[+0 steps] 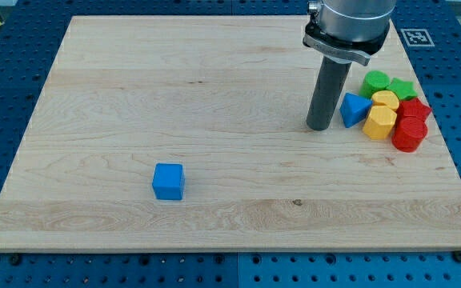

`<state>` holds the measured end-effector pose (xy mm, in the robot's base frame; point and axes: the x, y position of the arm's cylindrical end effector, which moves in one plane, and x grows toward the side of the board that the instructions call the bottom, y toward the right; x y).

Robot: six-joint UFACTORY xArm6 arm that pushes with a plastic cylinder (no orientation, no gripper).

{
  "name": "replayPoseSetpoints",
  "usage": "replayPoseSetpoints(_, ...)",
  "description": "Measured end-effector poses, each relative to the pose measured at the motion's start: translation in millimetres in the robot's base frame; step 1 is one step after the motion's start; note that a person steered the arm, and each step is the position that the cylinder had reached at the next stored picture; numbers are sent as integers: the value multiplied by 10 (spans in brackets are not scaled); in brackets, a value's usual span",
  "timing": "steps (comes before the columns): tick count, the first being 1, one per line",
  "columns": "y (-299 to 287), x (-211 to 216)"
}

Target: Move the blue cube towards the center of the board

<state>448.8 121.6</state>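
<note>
Low on the board's left half, the blue cube (168, 181) sits alone, toward the view's bottom-left of centre, nothing touching it. My tip (321, 127) stands well apart from it, up at the view's right; plain rod, holding nothing, resting on the wooden board (214, 80). Just right of my tip is a blue triangular block (353, 110), close, contact unclear. Past it a tight cluster: two yellow blocks (381, 115), two green blocks (384, 82), two red blocks (410, 128), near the board's right edge.
</note>
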Motion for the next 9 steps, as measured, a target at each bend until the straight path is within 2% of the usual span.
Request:
replayPoseSetpoints(1, -26, 36)
replayPoseSetpoints(2, -371, 335)
replayPoseSetpoints(3, -473, 422)
replayPoseSetpoints(7, -457, 495)
replayPoseSetpoints(9, -682, 654)
